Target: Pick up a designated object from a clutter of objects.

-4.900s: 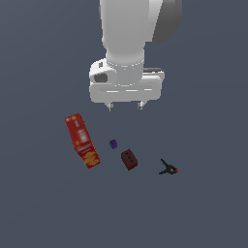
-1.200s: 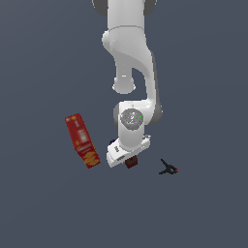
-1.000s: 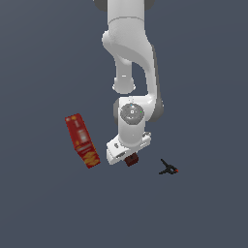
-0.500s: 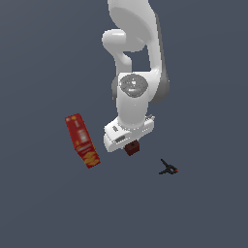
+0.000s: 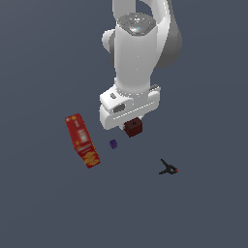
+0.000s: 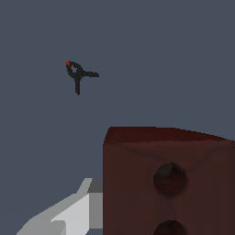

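Observation:
The small dark reddish-brown block (image 5: 132, 127) hangs under my gripper (image 5: 131, 124), lifted above the grey floor. The gripper is shut on it; its fingers are mostly hidden behind the white hand. In the wrist view the block (image 6: 167, 181) fills the near part of the picture, with round dark dots on its face, and one grey finger (image 6: 75, 213) shows beside it. The long red box with yellow print (image 5: 82, 140) lies on the floor toward the exterior view's left. The tiny purple piece (image 5: 113, 144) lies between the box and the block.
A small black clamp with a red tip (image 5: 168, 168) lies on the floor toward the exterior view's right; it also shows in the wrist view (image 6: 78, 75). The floor is plain dark grey all around.
The arm has risen from the floor with the brown block held in the gripper. The purple piece, hidden under the hand before, shows again. Box and clamp have not moved.

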Available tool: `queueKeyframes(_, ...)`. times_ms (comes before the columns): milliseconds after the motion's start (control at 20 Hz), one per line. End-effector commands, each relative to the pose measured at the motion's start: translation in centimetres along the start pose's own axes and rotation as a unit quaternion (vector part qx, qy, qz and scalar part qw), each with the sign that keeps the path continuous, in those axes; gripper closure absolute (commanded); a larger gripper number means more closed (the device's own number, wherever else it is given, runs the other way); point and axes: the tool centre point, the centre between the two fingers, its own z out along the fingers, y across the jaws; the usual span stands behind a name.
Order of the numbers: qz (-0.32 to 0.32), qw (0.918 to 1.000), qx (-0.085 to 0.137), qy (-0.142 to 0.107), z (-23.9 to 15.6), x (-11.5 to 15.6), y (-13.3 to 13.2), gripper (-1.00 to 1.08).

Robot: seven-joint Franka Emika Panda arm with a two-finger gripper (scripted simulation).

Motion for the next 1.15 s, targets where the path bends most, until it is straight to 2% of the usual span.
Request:
queueKeyframes(0,0.0,1.0,0.0,0.0,-2.7,-0.4,-0.2,1.08)
queueKeyframes(300,0.0,1.0,0.0,0.0,-7.5,-0.9,-0.5,1.08)
queueKeyframes(550,0.0,1.0,0.0,0.0,-10.1,-1.1,-0.6,1.08)
queueKeyframes(1100,0.0,1.0,0.0,0.0,-11.2,-1.1,-0.5,1.08)
